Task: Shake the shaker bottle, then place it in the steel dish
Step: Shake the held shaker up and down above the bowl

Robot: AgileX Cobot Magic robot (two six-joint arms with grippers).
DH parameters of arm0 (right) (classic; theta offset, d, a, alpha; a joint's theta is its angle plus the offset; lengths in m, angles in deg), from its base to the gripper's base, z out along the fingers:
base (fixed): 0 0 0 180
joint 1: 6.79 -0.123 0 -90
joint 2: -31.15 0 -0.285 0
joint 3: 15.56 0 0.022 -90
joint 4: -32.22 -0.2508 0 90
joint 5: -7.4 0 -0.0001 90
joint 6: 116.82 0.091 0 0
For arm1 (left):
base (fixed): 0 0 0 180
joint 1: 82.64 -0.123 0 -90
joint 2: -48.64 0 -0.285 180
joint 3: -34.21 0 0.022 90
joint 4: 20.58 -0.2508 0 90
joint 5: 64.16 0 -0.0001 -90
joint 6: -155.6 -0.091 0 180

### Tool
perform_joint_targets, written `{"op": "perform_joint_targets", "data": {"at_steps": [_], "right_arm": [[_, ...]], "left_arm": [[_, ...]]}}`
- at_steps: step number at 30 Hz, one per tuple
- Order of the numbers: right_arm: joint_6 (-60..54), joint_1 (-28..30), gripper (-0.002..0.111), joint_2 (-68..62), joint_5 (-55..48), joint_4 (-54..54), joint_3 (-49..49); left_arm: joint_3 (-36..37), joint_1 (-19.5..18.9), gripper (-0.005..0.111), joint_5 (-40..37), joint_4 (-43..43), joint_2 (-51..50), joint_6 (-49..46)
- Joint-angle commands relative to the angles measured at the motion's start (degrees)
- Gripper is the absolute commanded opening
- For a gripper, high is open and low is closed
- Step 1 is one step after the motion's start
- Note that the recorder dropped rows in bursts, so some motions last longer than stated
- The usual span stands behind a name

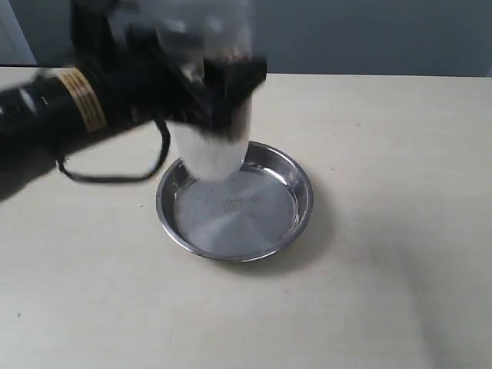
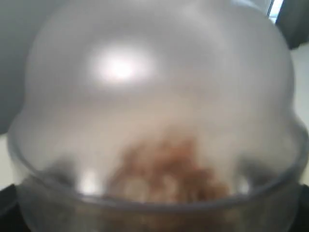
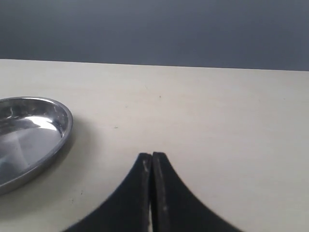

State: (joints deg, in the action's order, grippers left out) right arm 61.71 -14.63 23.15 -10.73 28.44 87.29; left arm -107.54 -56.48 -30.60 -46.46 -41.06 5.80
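Blurred shaker bottle point(image 2: 159, 121), brownish granules inside, clamped in left pincer point(image 1: 223, 84) over steel dish point(image 1: 254, 223) rear-left rim on pale surface point(image 1: 384, 154). Right pincer point(image 3: 152, 188) tips pressed together beside dish. Yellow arm label point(image 1: 81, 100) unreadable.

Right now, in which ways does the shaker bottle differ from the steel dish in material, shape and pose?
The shaker bottle is frosted clear plastic; the steel dish is shiny metal. The bottle is tall and narrow, the dish shallow and much wider. The bottle is held by the left gripper at the dish's edge and looks blurred; the dish lies flat and sharp on the table. Both are round.
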Motion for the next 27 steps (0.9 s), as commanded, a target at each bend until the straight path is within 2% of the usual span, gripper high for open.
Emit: {"op": "perform_joint_targets", "data": {"at_steps": [1, 2, 3, 4, 6, 7, 8, 9, 11, 12, 14, 15, 16, 18, 19, 21, 22, 24, 25, 27], "right_arm": [[-0.02, -0.20, -0.001, 0.22, 0.65, 0.08, -0.07], [-0.02, -0.20, -0.001, 0.22, 0.65, 0.08, -0.07], [-0.02, -0.20, -0.001, 0.22, 0.65, 0.08, -0.07], [-0.02, -0.20, -0.001, 0.22, 0.65, 0.08, -0.07], [-0.02, -0.20, -0.001, 0.22, 0.65, 0.08, -0.07], [-0.02, -0.20, -0.001, 0.22, 0.65, 0.08, -0.07], [-0.02, -0.20, -0.001, 0.22, 0.65, 0.08, -0.07], [-0.02, -0.20, -0.001, 0.22, 0.65, 0.08, -0.07], [-0.02, -0.20, -0.001, 0.22, 0.65, 0.08, -0.07], [-0.02, -0.20, -0.001, 0.22, 0.65, 0.08, -0.07], [-0.02, -0.20, -0.001, 0.22, 0.65, 0.08, -0.07], [-0.02, -0.20, -0.001, 0.22, 0.65, 0.08, -0.07], [-0.02, -0.20, -0.001, 0.22, 0.65, 0.08, -0.07], [-0.02, -0.20, -0.001, 0.22, 0.65, 0.08, -0.07], [-0.02, -0.20, -0.001, 0.22, 0.65, 0.08, -0.07], [-0.02, -0.20, -0.001, 0.22, 0.65, 0.08, -0.07], [-0.02, -0.20, -0.001, 0.22, 0.65, 0.08, -0.07], [-0.02, -0.20, -0.001, 0.22, 0.65, 0.08, -0.07], [-0.02, -0.20, -0.001, 0.22, 0.65, 0.08, -0.07], [-0.02, -0.20, -0.001, 0.22, 0.65, 0.08, -0.07]], "left_arm": [[-2.62, 1.95, 0.000, 7.92, 0.92, 7.06, -3.66], [-1.32, 2.62, 0.000, -5.27, 5.77, 3.45, -7.54], [-0.08, 2.34, 0.000, -8.47, 6.68, 0.96, -6.54], [0.73, 2.66, 0.000, -3.09, 3.17, 0.73, -2.15], [-2.29, 3.65, 0.000, 11.35, -0.90, 8.32, -2.81], [-3.32, 3.65, 0.000, 5.42, 2.86, 9.33, -7.03], [-1.65, 3.65, 0.000, -6.76, 12.12, 6.14, -13.09], [0.34, 3.21, 0.000, -10.13, 15.06, 3.08, -14.47], [2.16, 3.21, 0.000, -8.25, 12.74, 1.20, -10.64], [1.85, 3.87, 0.000, -3.54, 7.71, 2.91, -8.29], [-1.24, 4.73, 0.000, 5.56, 4.41, 8.48, -6.89], [-3.13, 4.87, 0.000, 5.74, 4.71, 10.60, -8.24], [-3.67, 4.87, 0.000, 1.88, 7.44, 11.01, -10.93], [-1.14, 4.76, 0.000, -8.41, 14.33, 6.55, -15.78], [0.69, 4.49, 0.000, -11.09, 16.39, 3.19, -15.95], [1.74, 5.02, 0.000, -8.62, 13.27, 1.28, -12.68], [1.31, 5.80, 0.000, -3.46, 9.51, 2.92, -11.89], [-1.34, 7.22, 0.000, 4.75, 8.06, 7.51, -11.30], [-2.58, 7.47, 0.000, 4.52, 8.67, 9.35, -12.46], [-1.80, 7.36, 0.000, -3.60, 16.10, 7.49, -18.95]]}}
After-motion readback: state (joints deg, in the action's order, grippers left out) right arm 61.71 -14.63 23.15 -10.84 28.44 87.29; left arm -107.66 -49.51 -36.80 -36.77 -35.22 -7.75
